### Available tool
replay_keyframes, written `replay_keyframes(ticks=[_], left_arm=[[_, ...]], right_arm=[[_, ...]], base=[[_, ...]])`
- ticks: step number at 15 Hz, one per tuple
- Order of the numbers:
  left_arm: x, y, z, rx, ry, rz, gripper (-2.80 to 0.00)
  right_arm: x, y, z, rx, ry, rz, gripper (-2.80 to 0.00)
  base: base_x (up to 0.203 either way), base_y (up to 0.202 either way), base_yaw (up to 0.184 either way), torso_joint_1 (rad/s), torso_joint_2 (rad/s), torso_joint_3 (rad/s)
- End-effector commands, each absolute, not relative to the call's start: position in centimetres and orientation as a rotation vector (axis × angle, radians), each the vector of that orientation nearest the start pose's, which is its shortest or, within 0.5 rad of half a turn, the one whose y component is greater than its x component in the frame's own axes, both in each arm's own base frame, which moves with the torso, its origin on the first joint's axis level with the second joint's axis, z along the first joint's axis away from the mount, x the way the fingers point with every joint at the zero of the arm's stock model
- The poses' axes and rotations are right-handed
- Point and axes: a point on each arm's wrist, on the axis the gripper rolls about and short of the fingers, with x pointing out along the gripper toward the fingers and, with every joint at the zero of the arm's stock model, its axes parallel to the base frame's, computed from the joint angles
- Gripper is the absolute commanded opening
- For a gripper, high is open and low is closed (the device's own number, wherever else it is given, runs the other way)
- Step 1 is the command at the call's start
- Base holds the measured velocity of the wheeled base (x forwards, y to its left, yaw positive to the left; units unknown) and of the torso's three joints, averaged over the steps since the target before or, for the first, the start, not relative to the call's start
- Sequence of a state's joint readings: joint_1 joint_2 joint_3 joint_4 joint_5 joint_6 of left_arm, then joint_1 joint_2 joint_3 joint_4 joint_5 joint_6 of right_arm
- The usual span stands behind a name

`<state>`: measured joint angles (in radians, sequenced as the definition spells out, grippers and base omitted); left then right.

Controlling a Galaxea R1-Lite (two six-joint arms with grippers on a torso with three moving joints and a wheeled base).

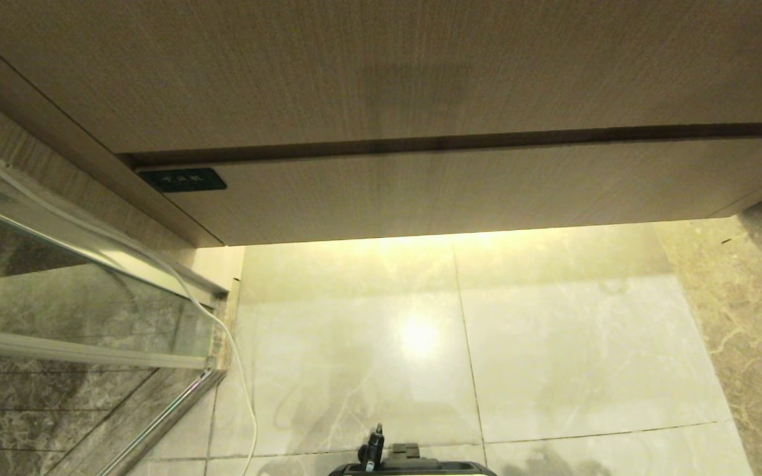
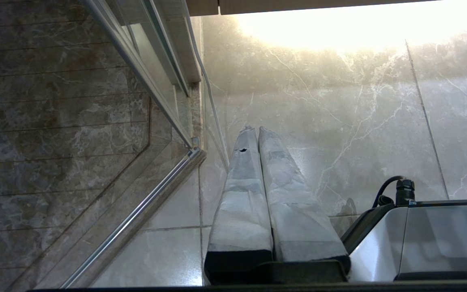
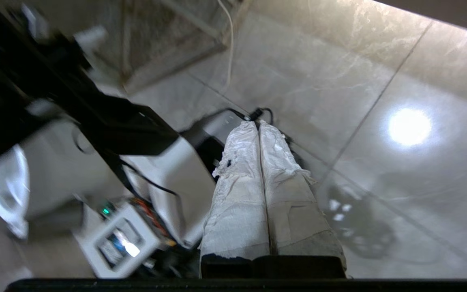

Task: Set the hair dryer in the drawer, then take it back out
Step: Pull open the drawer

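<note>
The drawer [image 1: 460,188] is closed, its plain wood-grain front sitting flush under the taller panel [image 1: 354,73] above the marble floor [image 1: 553,344]. The hair dryer is in none of the views. The left claw [image 2: 253,129] hangs over the floor beside the glass door [image 2: 148,61], its fingers pressed together and empty. The right claw [image 3: 259,123] is also pressed together, empty, pointing at the floor near the robot base [image 3: 168,170].

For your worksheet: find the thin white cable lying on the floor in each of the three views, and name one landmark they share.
Head view: white cable, lower left, beside the glass partition.
Left wrist view: white cable, beyond the shut left gripper.
Right wrist view: white cable, beyond the shut right gripper.
Shared landmark: marble floor tiles.
</note>
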<state>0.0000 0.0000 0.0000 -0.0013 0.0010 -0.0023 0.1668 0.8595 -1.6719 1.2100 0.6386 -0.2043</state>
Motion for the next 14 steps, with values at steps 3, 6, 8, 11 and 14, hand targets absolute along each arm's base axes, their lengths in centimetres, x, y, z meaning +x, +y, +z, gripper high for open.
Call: replay_keyframes(ticks=[3,6,8,11,14], left_arm=[[-2.3,0.0,7.5,-0.003,-0.001,0.002,-2.8],[-2.3,0.0,7.5,-0.003,-0.002,0.002,-2.8],[-2.3,0.0,7.5,-0.003,0.0,0.002,-2.8],[-2.3,0.0,7.6,-0.003,-0.003,0.002,-2.8],[-2.3,0.0,7.5,-0.003,-0.002,0.002,-2.8]], right_arm=[[4.5,2.2,35.1,-0.247,0.42,0.908,-2.8],[8.4,2.8,32.8,-0.276,0.415,0.904,-2.8],[10.7,3.1,31.6,-0.31,0.389,0.884,-2.8],[13.9,3.4,28.9,-0.557,0.366,0.875,-2.8],[17.2,3.3,26.9,-0.736,0.314,0.867,-2.8]], base=[[0.0,0.0,0.0,0.0,0.0,0.0],[0.0,0.0,0.0,0.0,0.0,0.0],[0.0,0.0,0.0,0.0,0.0,0.0],[0.0,0.0,0.0,0.0,0.0,0.0],[0.0,0.0,0.0,0.0,0.0,0.0]])
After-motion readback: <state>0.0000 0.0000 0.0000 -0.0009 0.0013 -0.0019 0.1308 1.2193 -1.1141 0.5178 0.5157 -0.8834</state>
